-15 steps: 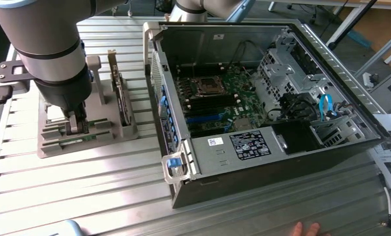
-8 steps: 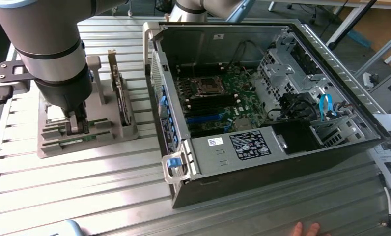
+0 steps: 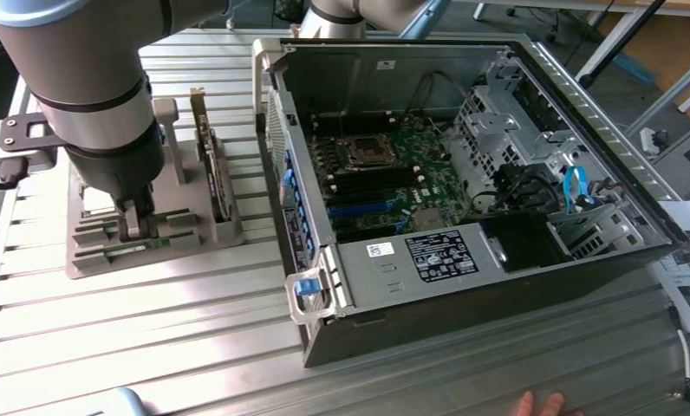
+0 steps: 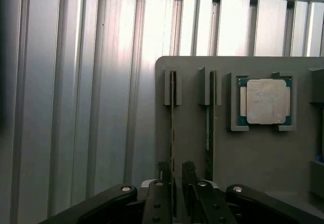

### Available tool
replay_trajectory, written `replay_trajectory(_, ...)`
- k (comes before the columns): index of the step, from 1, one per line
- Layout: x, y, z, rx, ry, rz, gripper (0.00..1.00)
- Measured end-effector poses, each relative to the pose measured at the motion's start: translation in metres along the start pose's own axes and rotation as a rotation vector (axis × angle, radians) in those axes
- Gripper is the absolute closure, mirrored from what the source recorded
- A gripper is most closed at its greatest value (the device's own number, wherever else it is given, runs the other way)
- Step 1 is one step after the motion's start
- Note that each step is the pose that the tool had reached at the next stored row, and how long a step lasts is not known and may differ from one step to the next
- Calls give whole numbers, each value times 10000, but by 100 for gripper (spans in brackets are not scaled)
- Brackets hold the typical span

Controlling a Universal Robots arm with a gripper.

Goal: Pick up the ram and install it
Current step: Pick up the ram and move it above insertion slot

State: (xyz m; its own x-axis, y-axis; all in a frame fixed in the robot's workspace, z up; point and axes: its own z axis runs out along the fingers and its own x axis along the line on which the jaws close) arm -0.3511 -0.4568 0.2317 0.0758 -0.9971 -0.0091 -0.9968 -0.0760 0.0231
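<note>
Green ram (image 4: 172,128) is standing on edge in the grey holder (image 4: 263,153), at nine o'clock from the computer case (image 3: 438,286) in the exterior view. Your gripper (image 4: 175,171) is hanging spread and straddling it, the stick's long axis running between the fingers.

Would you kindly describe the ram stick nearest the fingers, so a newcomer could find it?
On the ribbed metal table, beside the open computer case, sits a grey holder. Two thin sticks stand on edge in its slots beside a square chip; the ram is the one farther from the chip, between the open fingers.
</note>
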Motion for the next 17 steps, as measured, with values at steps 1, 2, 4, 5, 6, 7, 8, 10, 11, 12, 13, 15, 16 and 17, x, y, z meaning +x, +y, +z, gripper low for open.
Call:
replay_trajectory(1, 0, 0, 16, 0, 0, 0, 76)
replay_trajectory(2, 0, -1, 22, 0, 0, 0, 76)
replay_trajectory(4, 0, -1, 39, 0, 0, 0, 76)
replay_trajectory(5, 1, -1, 46, 0, 0, -1, 76)
replay_trajectory(6, 1, -1, 54, 0, 0, 0, 76)
replay_trajectory(7, 1, -1, 60, 0, 0, 0, 76)
replay_trajectory(8, 1, -1, 65, -1, 0, 0, 76)
replay_trajectory(10, 1, -1, 67, -2, 1, 0, 76)
replay_trajectory(11, 1, -2, 68, -2, 1, 0, 76)
replay_trajectory(12, 1, -2, 68, -1, 1, 0, 76)
replay_trajectory(13, 1, -2, 69, 0, 0, 0, 76)
replay_trajectory(15, 1, -2, 69, 0, 0, 0, 76)
replay_trajectory(16, 1, -2, 70, 1, -1, 1, 76)
replay_trajectory(17, 0, -4, 71, 3, -2, 1, 76)
